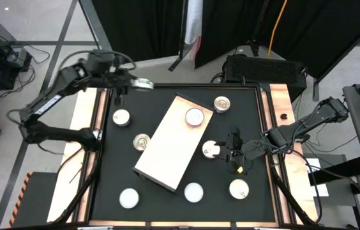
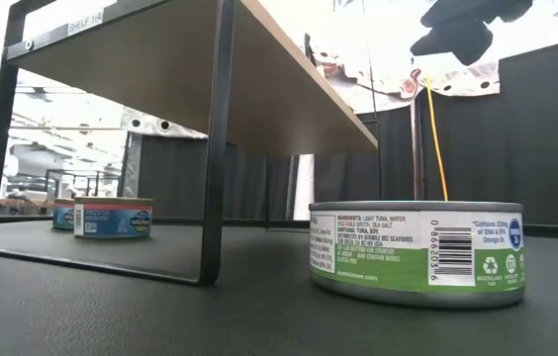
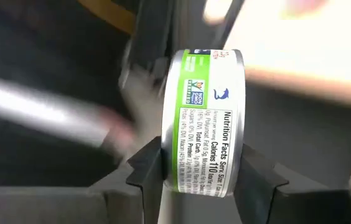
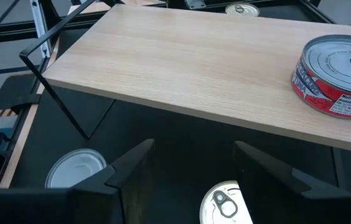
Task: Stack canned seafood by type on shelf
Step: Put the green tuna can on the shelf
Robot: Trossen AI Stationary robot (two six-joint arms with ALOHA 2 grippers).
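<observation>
overhead, table-level, two wrist views

Lighting: bright, even, overhead. Glare: tin lids (image 1: 194,116), blown-out backdrop in low view. Blur: streaked background, left wrist view.

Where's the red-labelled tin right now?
In the high view the red-labelled tin sits on the shelf, near its far end, with the golden-topped tin just beyond on the table.
</observation>
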